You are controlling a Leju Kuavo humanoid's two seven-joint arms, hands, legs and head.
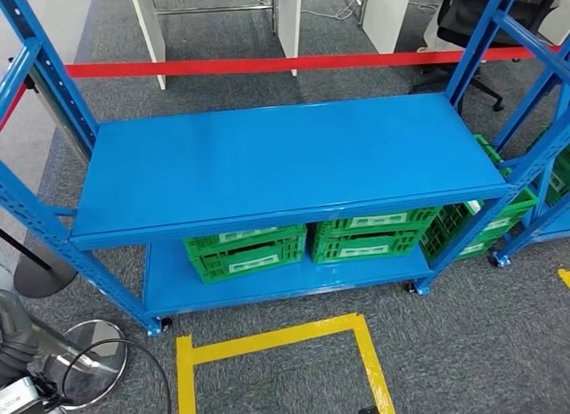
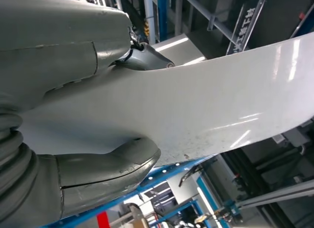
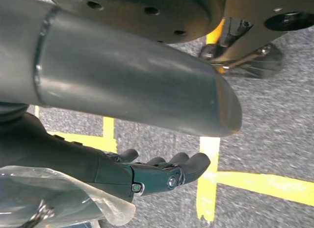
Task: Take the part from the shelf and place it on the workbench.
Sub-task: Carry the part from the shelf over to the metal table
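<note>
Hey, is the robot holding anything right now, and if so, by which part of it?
The left hand grips a long white glossy curved panel near one end, thumb against one face and fingers against the other. The right hand holds nothing.

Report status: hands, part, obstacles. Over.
Left hand grips white curved part. Right hand holds nothing, over floor. Blue shelf ahead, green crates on lower level.

White labels on the green crates (image 1: 245,252) and a dark hanging sign (image 2: 244,23) are too blurred to read.
</note>
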